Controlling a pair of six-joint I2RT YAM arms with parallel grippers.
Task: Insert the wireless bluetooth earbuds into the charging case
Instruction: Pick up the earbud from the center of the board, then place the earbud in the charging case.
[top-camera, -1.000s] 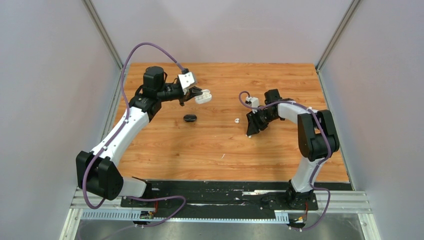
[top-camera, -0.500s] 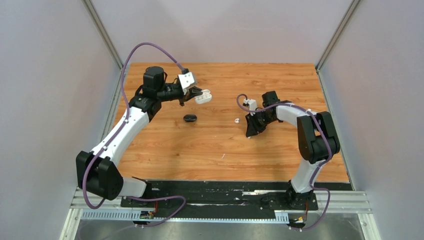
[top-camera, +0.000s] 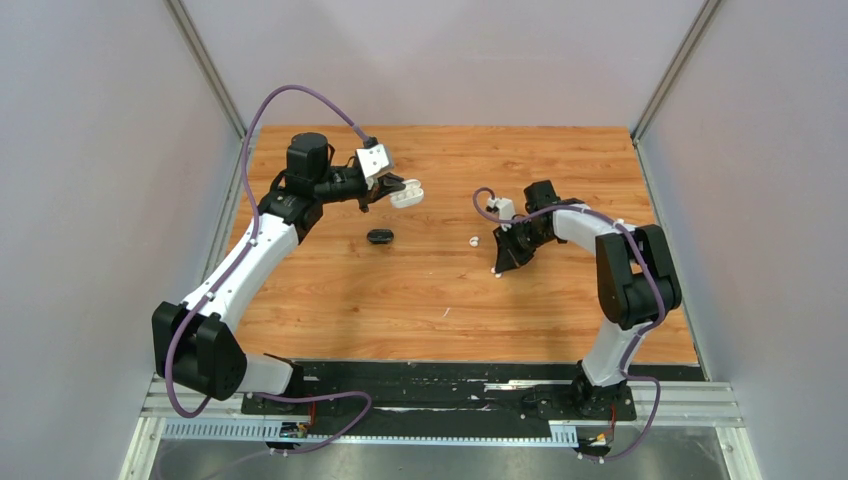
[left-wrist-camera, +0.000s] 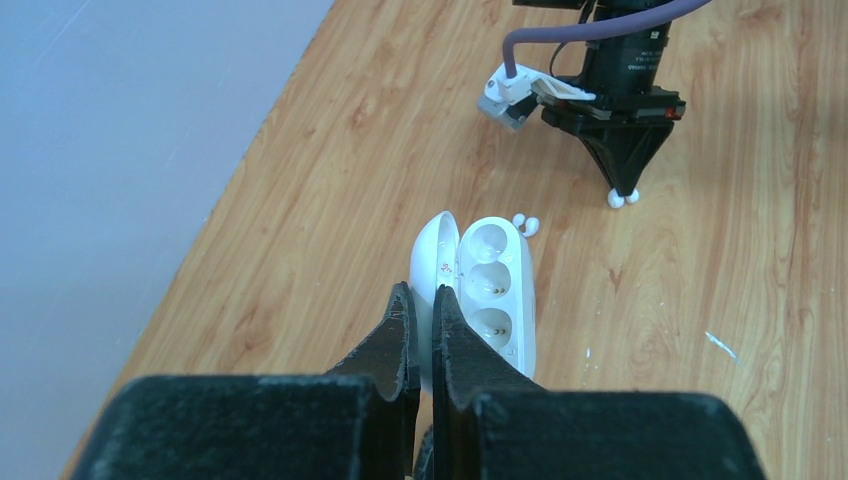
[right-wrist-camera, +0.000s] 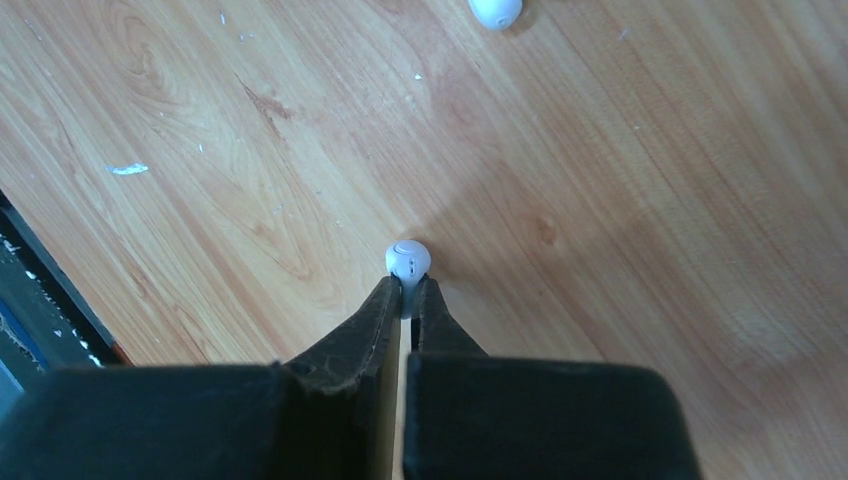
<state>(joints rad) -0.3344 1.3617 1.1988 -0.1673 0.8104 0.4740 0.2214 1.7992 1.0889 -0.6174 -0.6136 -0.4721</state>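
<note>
The right gripper (right-wrist-camera: 405, 287) had closed onto a white earbud (right-wrist-camera: 408, 258), right of the open charging case (left-wrist-camera: 495, 290) the left gripper (left-wrist-camera: 420, 297) clamped.

Wood-grain bench (top-camera: 400, 300); grey walls (top-camera: 100, 200) at 9 and 3 o'clock; black mounting plate (top-camera: 430, 375) at 6 o'clock.

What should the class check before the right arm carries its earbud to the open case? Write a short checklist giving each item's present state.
1. The right gripper is shut on the white earbud: ok.
2. The grip is secure: cannot tell; only the fingertips pinch it.
3. The earbud is lifted off the table: cannot tell.
4. The left gripper is shut on the white case: ok.
5. The case's lid is open and its wells are empty: ok.
6. The second white earbud is in sight for the next pick: ok.
</note>
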